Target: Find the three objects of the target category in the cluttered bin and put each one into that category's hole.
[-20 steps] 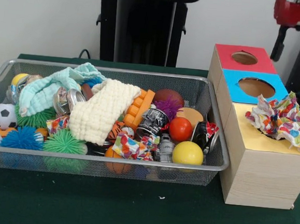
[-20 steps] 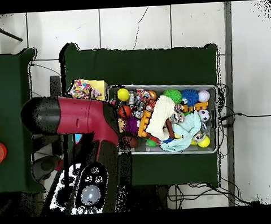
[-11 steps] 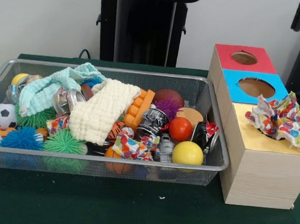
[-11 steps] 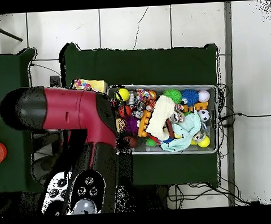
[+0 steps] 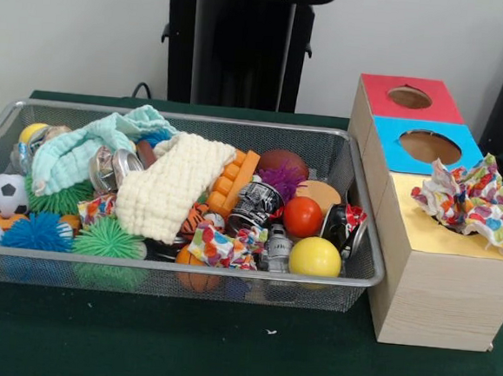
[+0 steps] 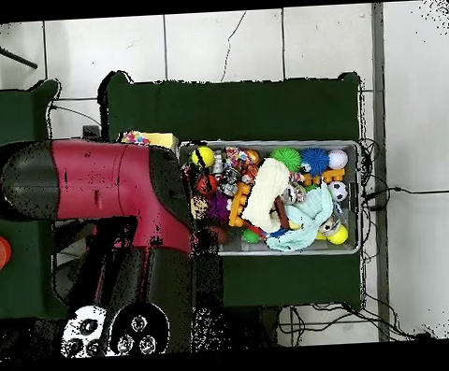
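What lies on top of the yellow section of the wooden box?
A crumpled colourful patterned paper wad lies on the wooden box's yellow section. Any hole beneath the wad is covered.

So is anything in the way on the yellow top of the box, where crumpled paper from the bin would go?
Yes. A crumpled colourful paper wad lies on the yellow section, covering the spot where its hole would be; no hole shows. The matching wad in the bin lies uncovered on top.
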`<state>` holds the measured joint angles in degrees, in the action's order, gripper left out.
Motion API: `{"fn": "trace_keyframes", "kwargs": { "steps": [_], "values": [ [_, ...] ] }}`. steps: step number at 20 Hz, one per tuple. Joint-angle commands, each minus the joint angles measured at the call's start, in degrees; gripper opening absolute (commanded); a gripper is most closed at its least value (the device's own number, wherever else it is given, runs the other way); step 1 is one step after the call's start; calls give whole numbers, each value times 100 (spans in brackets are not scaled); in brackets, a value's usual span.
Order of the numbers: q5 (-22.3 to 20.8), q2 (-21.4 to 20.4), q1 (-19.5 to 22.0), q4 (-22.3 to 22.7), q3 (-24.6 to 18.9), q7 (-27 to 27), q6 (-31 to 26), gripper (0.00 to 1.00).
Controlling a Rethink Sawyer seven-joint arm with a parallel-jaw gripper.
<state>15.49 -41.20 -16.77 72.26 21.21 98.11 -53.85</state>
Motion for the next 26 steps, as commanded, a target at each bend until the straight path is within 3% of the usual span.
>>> {"fn": "trace_keyframes", "kwargs": {
  "steps": [1,14,17,26],
  "values": [
    [-372,136,215,64,-202,737,374,0],
    [-687,206,349,634,-396,552,1513,0],
    [-780,217,407,688,-491,339,1493,0],
    [-954,344,454,909,-521,497,1742,0]
  ]
}}
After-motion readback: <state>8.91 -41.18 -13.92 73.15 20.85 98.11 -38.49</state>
